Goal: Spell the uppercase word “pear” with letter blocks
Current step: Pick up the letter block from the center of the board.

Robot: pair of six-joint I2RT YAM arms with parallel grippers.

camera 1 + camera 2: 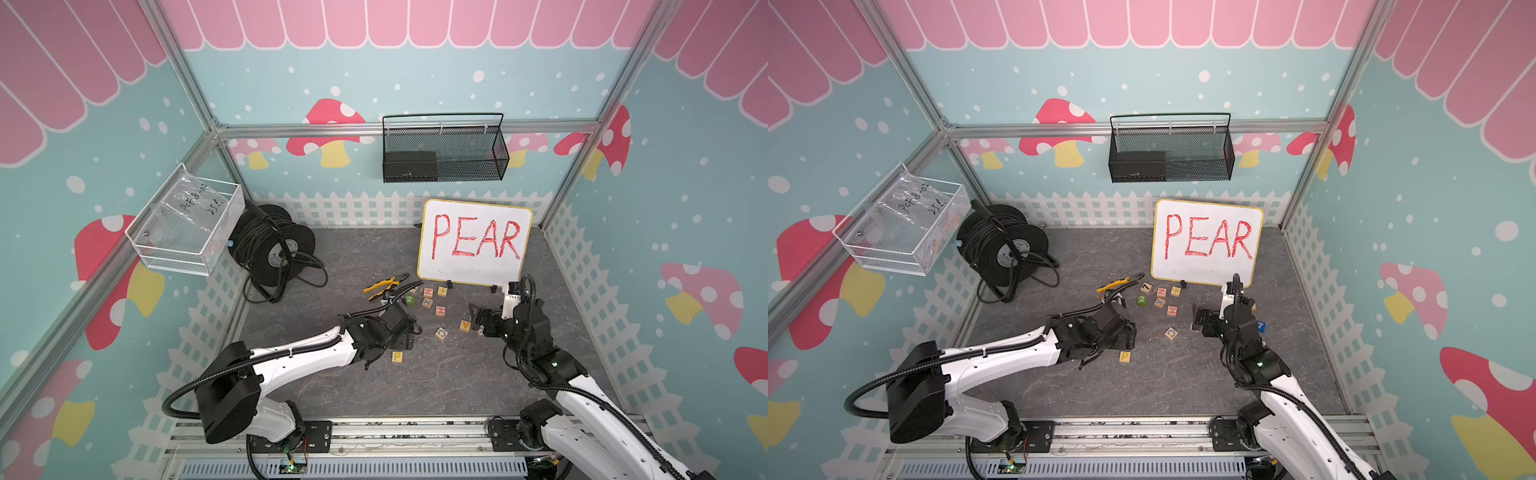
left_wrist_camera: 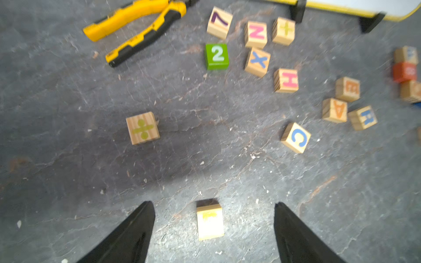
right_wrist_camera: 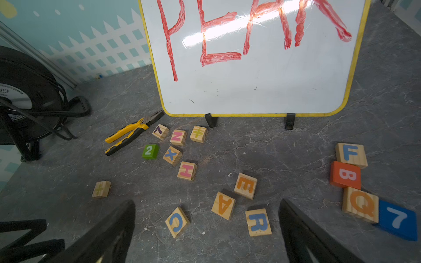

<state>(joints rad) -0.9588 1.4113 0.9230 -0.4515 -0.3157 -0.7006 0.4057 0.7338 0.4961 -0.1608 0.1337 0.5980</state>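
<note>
while the p block sits on the desk between its spread jaws, the left claw is released; the right claw gapes empty.

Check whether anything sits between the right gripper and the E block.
Yes: seen from the right wrist, the A block and R block lie nearer the open right gripper than the E block, A closest to its line.

Bright even light, whiteboard glare, left wrist view blurred
</note>
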